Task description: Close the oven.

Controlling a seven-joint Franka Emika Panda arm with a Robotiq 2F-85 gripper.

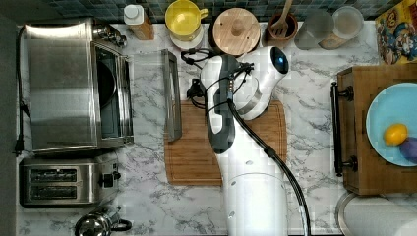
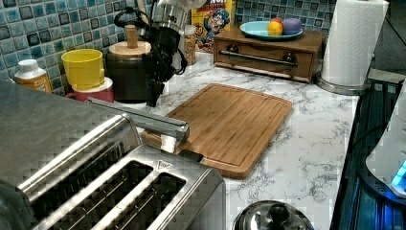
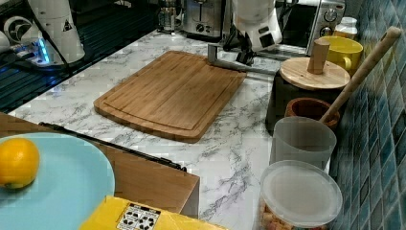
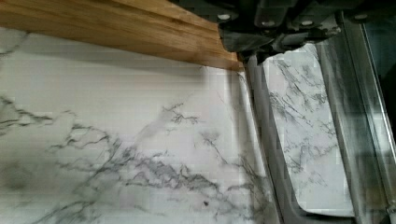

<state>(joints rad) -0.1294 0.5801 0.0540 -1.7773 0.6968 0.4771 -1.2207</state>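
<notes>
The oven stands at the top view's left, a steel box with its glass door dropped flat onto the marble. The door's long bar handle runs along the door's free edge beside the cutting board. My gripper hangs just past that handle, on the side away from the oven, low over the counter. In the left view the gripper points down behind the handle, shut and holding nothing. The wrist view has the handle right beside the fingertips.
A wooden cutting board lies under the arm. A two-slot toaster sits beside the oven. A yellow mug, a lidded canister and a bottle line the tiled wall. A wooden box carries a blue plate.
</notes>
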